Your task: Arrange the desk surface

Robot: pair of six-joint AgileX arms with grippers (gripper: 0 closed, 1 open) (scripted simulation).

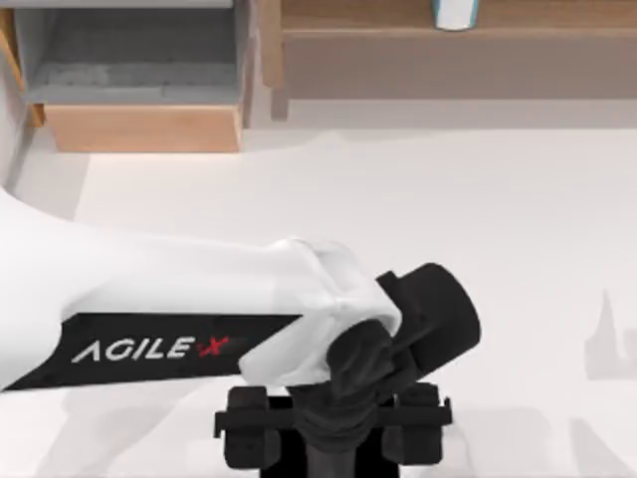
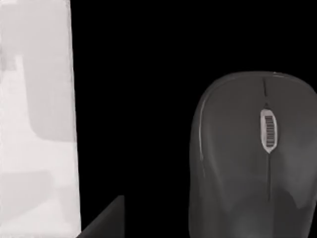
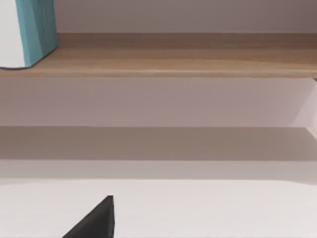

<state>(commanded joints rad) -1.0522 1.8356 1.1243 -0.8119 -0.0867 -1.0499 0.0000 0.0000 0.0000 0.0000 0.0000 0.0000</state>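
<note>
The tabletop (image 1: 428, 199) looks plain white and matt. The shelf (image 3: 188, 62) and drawer (image 1: 144, 127) show light wood grain with a dull finish. The computer mouse (image 2: 247, 158) is smooth dark grey plastic with a soft sheen, lying on a flat black pad (image 2: 133, 99). The left arm's shell (image 1: 149, 289) looks glossy white.

Worktop (image 1: 478, 199): broad, flat, plain white matte surface, level. It runs forward from the light-wood shelf unit (image 1: 448, 40) at the far edge, butting against its base. In the left wrist view a pale strip of it shows beside a black pad (image 2: 133, 99). Soft grey shadows lie across it near the shelf unit.
</note>
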